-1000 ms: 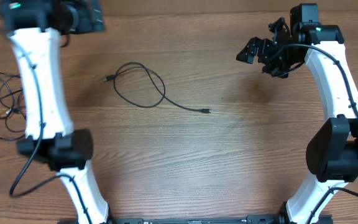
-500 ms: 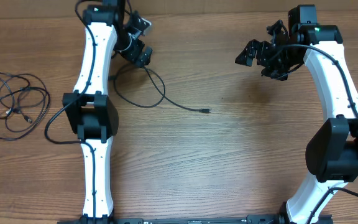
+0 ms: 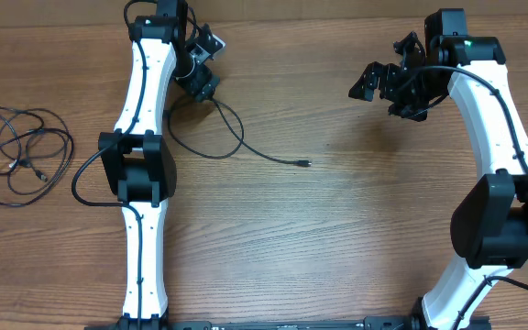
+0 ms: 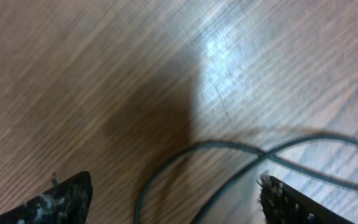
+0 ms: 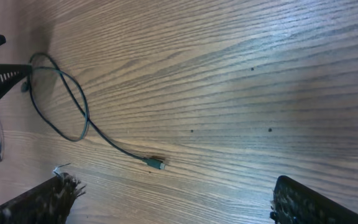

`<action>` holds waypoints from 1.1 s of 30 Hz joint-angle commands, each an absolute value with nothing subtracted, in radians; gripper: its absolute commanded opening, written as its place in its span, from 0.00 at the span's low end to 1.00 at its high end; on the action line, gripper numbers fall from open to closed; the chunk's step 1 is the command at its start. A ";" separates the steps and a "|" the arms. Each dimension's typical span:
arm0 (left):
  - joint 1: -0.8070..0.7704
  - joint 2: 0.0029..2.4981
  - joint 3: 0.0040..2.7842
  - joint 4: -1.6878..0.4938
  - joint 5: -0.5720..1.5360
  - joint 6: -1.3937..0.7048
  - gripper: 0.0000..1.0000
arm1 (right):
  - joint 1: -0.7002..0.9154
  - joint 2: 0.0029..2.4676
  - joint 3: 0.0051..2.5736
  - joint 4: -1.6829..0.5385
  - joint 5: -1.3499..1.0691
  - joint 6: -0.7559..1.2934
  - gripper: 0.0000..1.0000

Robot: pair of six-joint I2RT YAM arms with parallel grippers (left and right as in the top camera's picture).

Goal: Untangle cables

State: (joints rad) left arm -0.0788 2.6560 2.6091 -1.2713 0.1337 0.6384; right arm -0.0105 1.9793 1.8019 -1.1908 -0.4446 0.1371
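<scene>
left fingers (image 3: pixel 204 84): spread open above the loop of one loose cable (image 3: pixel 220 139) | right fingers (image 3: pixel 374 82): spread open, holding nothing | tangled cables (image 3: pixel 21 151): at far left of the tabletop (image 3: pixel 337 229), well apart

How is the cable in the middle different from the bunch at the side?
The middle cable is one cord with a single loop; the side bunch is several loops crossing each other. The middle cable reaches under the left gripper, jaws open; the side bunch lies away from both arms. Both are thin, dark and flat on the wooden table.
</scene>
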 commanded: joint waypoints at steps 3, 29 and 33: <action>-0.077 2.679 2.594 -1.288 0.131 0.749 0.89 | -0.006 1.944 1.819 -1.221 -0.417 0.122 1.00; -0.081 2.679 2.453 -1.180 0.131 0.682 0.07 | -0.006 1.944 1.819 -1.281 -0.381 0.122 1.00; -0.079 2.669 2.459 -1.196 0.084 0.433 0.04 | -0.006 1.944 1.819 -1.276 -0.382 0.122 1.00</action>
